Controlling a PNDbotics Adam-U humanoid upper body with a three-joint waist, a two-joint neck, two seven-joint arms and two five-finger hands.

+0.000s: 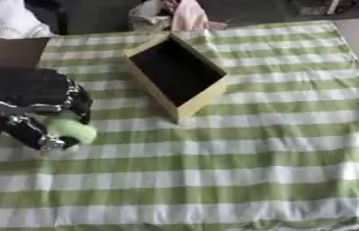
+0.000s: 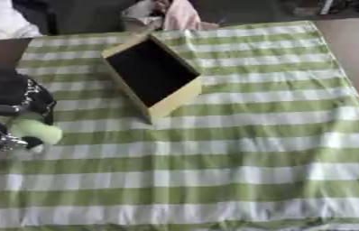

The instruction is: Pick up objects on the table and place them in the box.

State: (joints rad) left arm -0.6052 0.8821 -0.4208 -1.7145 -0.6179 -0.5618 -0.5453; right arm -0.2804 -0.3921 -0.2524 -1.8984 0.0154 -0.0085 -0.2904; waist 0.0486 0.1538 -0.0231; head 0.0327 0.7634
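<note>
My left hand (image 1: 37,113) is at the left edge of the table, black with silver joints, its fingers curled round a pale green rounded object (image 1: 74,129). The green object sticks out at the lower right of the hand. A shallow box (image 1: 177,72) with pale yellow walls and a dark inside lies tilted on the cloth near the top middle, up and to the right of the hand. I cannot see anything inside the box. My right hand shows in neither view.
A green and white checked cloth (image 1: 238,158) covers the table. Dark brown table edge (image 1: 9,52) shows at the upper left. Pink and white fabric (image 1: 184,13) lies beyond the far edge behind the box.
</note>
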